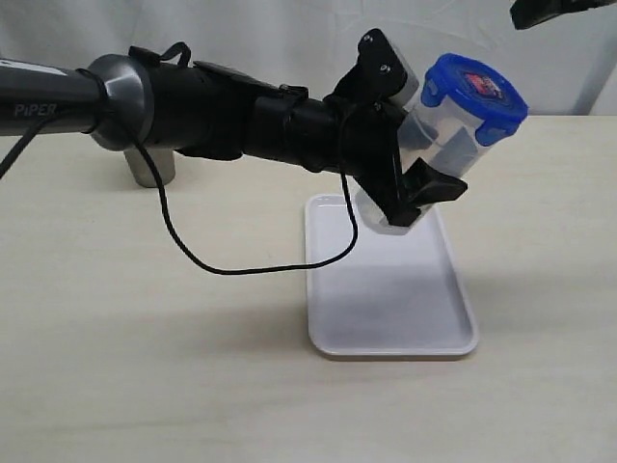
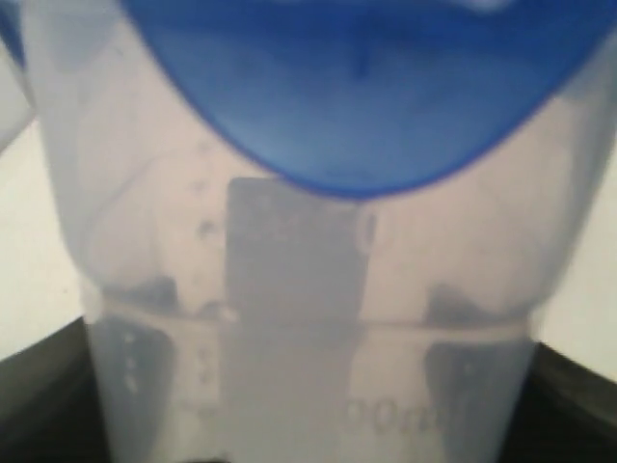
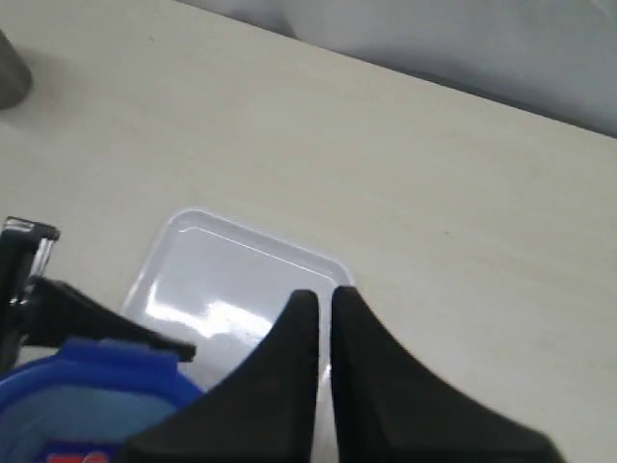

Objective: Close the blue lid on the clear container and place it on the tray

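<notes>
My left gripper is shut on the clear container, holding it by its body and tilted, with the base low over the far end of the white tray. The blue lid sits on the container's top, its sticker facing up. In the left wrist view the clear container fills the frame under the blue lid, with dark fingers on both sides. My right gripper is shut and empty, high above the tray, beside the blue lid.
A grey metal cup stands at the back left behind the left arm. A black cable loops down from that arm and back up to its gripper. A white backdrop closes off the table's far edge.
</notes>
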{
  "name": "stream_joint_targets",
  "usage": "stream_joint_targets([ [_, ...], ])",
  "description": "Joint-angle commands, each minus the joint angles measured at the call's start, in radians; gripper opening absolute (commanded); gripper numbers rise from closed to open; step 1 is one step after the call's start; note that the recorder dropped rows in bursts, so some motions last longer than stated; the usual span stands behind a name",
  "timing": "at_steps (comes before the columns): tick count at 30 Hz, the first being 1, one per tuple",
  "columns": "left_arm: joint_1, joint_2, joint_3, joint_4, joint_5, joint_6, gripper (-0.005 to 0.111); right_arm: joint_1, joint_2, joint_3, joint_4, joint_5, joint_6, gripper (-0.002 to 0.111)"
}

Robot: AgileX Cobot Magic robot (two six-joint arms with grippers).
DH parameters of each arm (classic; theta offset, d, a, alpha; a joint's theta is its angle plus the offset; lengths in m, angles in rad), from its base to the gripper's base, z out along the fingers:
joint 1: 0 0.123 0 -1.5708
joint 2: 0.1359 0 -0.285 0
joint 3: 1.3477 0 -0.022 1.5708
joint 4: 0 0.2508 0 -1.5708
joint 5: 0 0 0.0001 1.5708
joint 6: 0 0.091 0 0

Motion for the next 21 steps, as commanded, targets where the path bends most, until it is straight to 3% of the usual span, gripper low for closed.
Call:
stream_joint_targets([
  [1, 0.005, 0.017, 0.014, -0.118, -0.025, 0.11, 0.0, -0.078, -0.027, 0.004, 0.272, 0.068, -0.168, 0.005],
  [4, 0.009, 0.065, 0.014, -0.118, -0.023, 0.11, 0.0, -0.089, -0.025, 0.008, 0.367, 0.13, -0.242, 0.005],
  [13, 0.027, 0.145, 0.005, -0.118, 0.0, 0.11, 0.0, -0.087, -0.025, 0.166, 0.367, 0.176, -0.27, 0.005],
  [21, 0.031, 0.145, 0.005, -0.118, 0.001, 0.11, 0.0, -0.029, 0.03, 0.285, 0.378, 0.018, -0.265, 0.005],
])
